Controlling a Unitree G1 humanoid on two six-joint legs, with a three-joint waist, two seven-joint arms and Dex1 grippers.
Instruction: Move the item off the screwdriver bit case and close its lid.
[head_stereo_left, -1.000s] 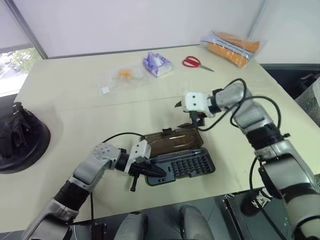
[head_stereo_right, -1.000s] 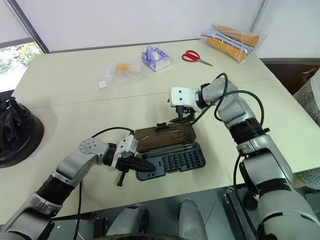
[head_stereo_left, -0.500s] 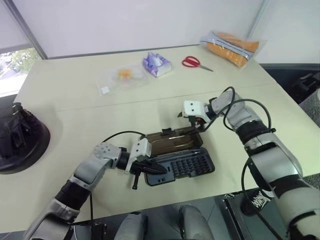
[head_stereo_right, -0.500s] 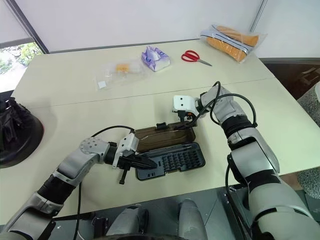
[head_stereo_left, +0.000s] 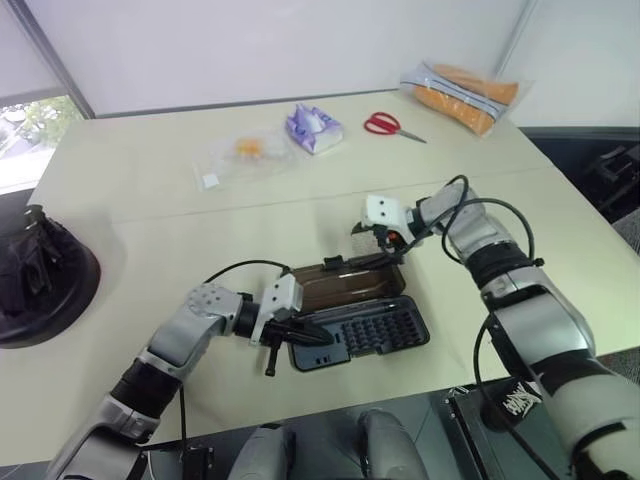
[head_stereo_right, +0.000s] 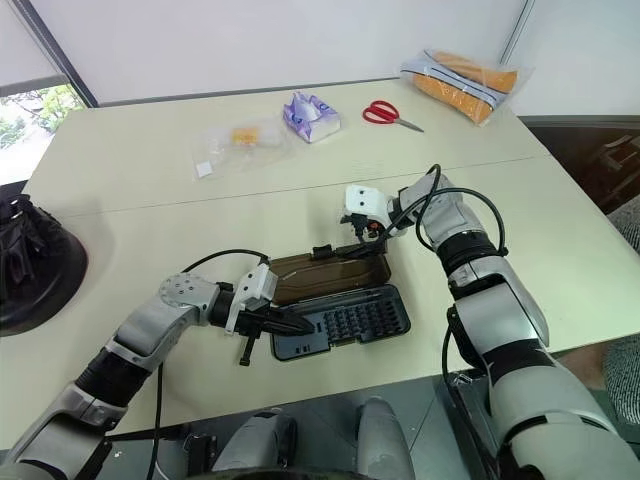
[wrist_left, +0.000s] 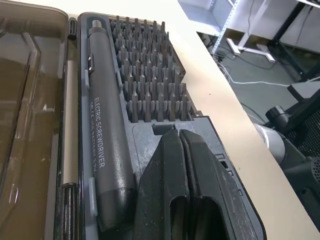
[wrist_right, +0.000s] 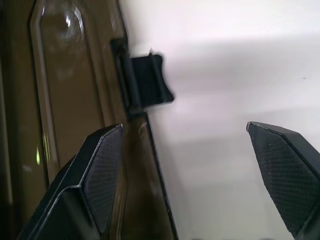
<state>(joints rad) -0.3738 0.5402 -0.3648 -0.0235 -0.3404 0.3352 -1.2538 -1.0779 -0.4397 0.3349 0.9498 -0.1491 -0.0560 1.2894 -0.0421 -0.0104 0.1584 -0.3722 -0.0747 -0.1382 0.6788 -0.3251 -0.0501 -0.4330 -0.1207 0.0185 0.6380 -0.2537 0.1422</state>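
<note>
The black domed bicycle helmet (head_stereo_left: 40, 275) sits at the cream table's (head_stereo_left: 150, 220) nine o'clock edge, off the case. The left gripper (wrist_left: 181, 165), fingers together, presses the flat dark grey bit case (head_stereo_left: 375, 330). The right gripper (wrist_right: 192, 170), fingers apart, straddles the far edge of the open smoky brown lid (head_stereo_left: 345, 283) at twelve o'clock of the tray

Black helmet (head_stereo_left: 40, 275) at table's left edge — case (head_stereo_left: 360, 325) open, lid (head_stereo_left: 345, 283) flat.

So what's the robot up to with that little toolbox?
It is about to close a screwdriver bit case that lies open on the table. Its left pincer, shut, rests on the near end of the bit tray. Its right pincer, open, is at the far edge of the brown lid by the latch tab, one finger over the lid. The black helmet sits apart at the table's left edge.
</note>
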